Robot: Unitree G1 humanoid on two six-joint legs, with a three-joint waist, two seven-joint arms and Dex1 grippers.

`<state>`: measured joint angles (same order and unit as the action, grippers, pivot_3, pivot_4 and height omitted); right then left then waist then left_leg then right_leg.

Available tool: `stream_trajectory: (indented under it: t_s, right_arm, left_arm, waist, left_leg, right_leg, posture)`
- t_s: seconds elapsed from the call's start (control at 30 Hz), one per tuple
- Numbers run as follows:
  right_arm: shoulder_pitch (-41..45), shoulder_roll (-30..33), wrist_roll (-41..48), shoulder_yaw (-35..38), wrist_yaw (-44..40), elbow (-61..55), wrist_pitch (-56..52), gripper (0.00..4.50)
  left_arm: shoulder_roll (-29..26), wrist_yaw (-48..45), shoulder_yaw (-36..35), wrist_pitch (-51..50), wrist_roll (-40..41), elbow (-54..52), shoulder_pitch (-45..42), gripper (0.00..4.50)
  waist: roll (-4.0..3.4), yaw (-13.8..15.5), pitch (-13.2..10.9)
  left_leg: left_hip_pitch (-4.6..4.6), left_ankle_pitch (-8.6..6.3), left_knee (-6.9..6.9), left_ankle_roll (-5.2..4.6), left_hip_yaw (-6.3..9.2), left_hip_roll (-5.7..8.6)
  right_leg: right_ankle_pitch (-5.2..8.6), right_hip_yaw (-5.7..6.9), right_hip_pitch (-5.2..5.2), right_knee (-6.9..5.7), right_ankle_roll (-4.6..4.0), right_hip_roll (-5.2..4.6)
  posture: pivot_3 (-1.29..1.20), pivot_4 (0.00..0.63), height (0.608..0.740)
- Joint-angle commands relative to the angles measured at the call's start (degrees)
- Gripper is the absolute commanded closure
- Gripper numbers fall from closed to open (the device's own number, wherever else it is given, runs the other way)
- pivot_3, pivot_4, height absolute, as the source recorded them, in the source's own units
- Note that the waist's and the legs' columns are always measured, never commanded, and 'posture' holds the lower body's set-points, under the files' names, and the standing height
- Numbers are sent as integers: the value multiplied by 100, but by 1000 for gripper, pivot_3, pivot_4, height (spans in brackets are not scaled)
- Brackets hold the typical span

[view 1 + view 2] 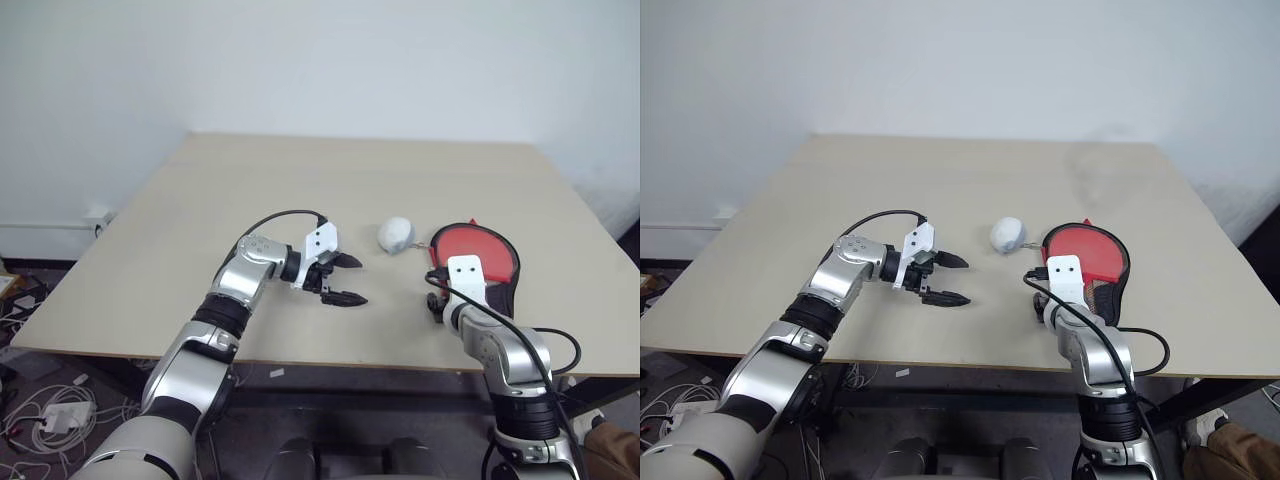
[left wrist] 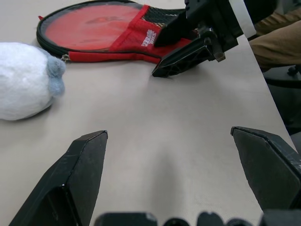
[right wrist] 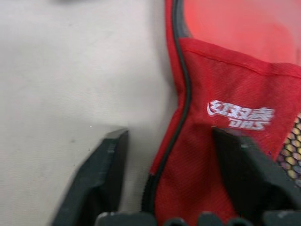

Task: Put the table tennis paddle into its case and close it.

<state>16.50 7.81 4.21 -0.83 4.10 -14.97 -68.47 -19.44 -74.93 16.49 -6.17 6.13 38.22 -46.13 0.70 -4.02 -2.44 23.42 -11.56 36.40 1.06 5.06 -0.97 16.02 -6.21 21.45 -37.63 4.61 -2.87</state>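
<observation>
The case (image 2: 136, 40) lies flat near the table's front right corner, red fabric with a white logo, black mesh and black zip edging. Inside its round end shows a smooth red face, which I take for the table tennis paddle (image 1: 478, 248); the handle is hidden under the fabric. My right gripper (image 3: 170, 136) is at the case's narrow end, open, its jaws straddling the zip edge: one finger (image 3: 99, 174) is on the bare table, the other over the red fabric. My left gripper (image 1: 358, 281) hovers open over the table's middle, pointing toward the case, with nothing in it.
A whitish fluffy ball-like thing (image 1: 396, 235) rests on the table (image 1: 300, 190) just left of the case. The table's front edge runs close under both arms. A person's tan trouser leg (image 2: 277, 42) shows past the right edge.
</observation>
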Motion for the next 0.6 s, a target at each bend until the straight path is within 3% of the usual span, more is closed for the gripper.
stream_trajectory:
  t_s: [0.03,0.2,0.4,0.6]
  right_arm:
    - [-157,186,-294,72,148,480,-272,2873]
    - [-110,272,-434,46,195,577,-225,4474]
    - [-28,274,-398,228,142,468,-30,4493]
    - [262,-169,764,1213,-759,-722,-595,4493]
  left_arm:
    - [-45,54,-136,124,8,-386,-132,0]
    - [-75,-26,-185,-111,173,-807,-82,0]
    - [-138,53,-210,-180,186,-866,-72,0]
    - [-247,14,-295,-394,282,-878,-109,0]
  waist:
    - [1,6,1]
    - [4,35,3]
    - [9,108,7]
    - [-6,108,-2]
  left_leg:
    - [1,0,3,0,6,1]
    - [0,0,12,0,17,2]
    - [0,0,25,0,22,2]
    - [9,0,31,0,21,4]
  right_leg:
    - [0,6,-3,0,0,-1]
    - [0,16,-11,0,-1,-2]
    - [-1,22,-17,-2,-1,-3]
    - [-1,20,-8,-8,-1,-3]
  posture:
    - [0,0,740]
    - [0,0,740]
    - [0,0,740]
    - [0,0,740]
